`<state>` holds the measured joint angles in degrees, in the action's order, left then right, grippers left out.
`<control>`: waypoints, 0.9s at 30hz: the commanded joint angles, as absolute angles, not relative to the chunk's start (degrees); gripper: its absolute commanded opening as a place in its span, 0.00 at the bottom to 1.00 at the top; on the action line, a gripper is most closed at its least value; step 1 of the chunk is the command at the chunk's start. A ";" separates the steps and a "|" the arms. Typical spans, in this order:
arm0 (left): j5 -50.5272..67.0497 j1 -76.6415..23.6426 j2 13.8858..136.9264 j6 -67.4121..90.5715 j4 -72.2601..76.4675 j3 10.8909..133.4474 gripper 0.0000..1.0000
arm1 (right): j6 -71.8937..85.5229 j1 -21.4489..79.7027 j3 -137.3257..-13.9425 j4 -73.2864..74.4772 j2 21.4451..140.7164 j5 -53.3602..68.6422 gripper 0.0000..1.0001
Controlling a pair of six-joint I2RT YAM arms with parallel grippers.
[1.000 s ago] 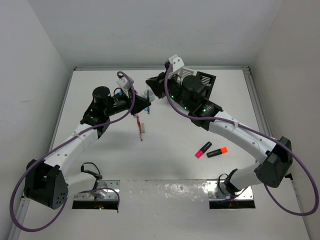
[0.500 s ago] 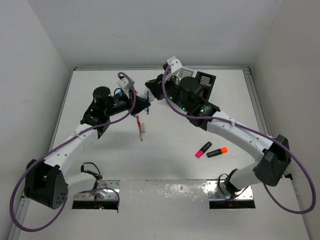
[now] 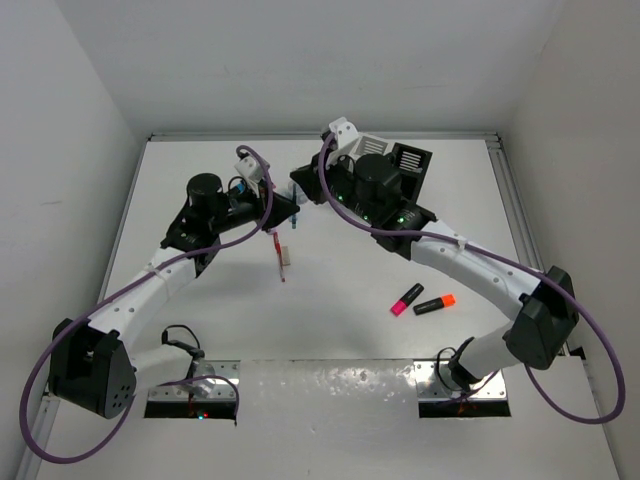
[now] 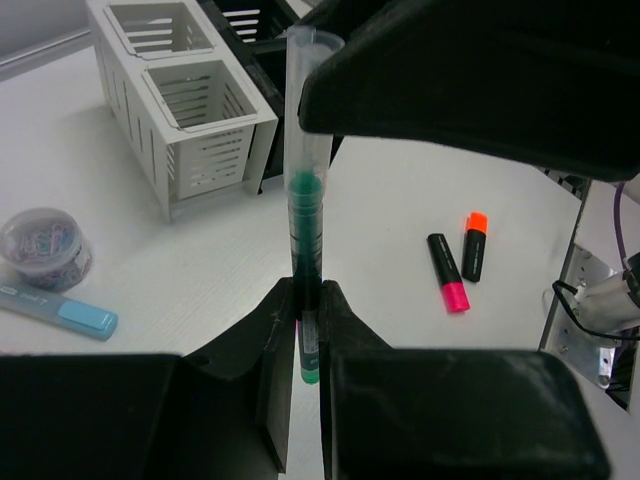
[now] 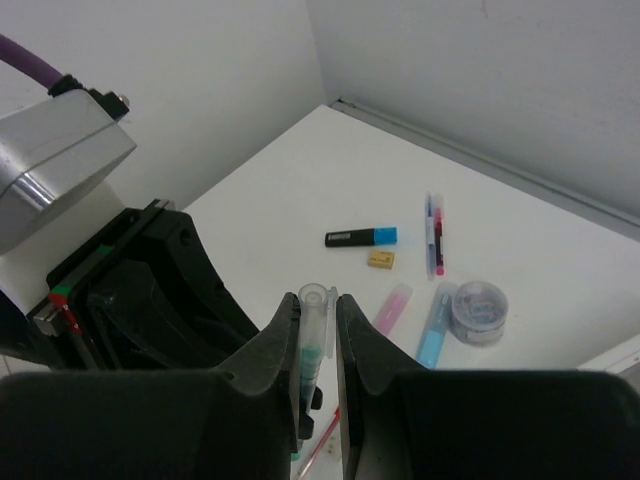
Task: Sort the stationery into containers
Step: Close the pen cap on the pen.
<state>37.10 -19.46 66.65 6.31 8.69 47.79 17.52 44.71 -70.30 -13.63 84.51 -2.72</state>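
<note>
I am clamping both my left gripper and right gripper on the thin clear-barrelled green pen, the right one pushing its clear cap on.

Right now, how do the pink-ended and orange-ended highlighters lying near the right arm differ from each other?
The pink highlighter has a pink end, the orange highlighter an orange one. In the top view the pink highlighter lies steeply slanted, while the orange highlighter lies almost level. The pink highlighter's coloured end points down and left there, the orange highlighter's to the right. Both have stubby black bodies and lie flat on the table, close together but apart.
</note>
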 commanded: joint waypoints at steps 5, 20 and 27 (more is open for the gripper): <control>35.07 -19.78 65.66 3.35 12.30 49.92 0.00 | 15.91 44.56 -69.01 -10.28 85.43 2.81 0.00; 44.55 -17.58 64.25 10.63 28.56 50.71 0.00 | 17.75 47.63 -45.37 -32.15 84.55 -2.80 0.00; 44.91 -17.49 64.25 14.15 30.15 51.15 0.00 | 19.42 50.71 -40.97 -36.65 87.01 -5.36 0.00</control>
<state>44.31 -18.65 66.85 11.77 8.84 46.92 18.92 47.92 -46.61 -50.39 82.74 -7.07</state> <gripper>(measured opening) 0.085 0.142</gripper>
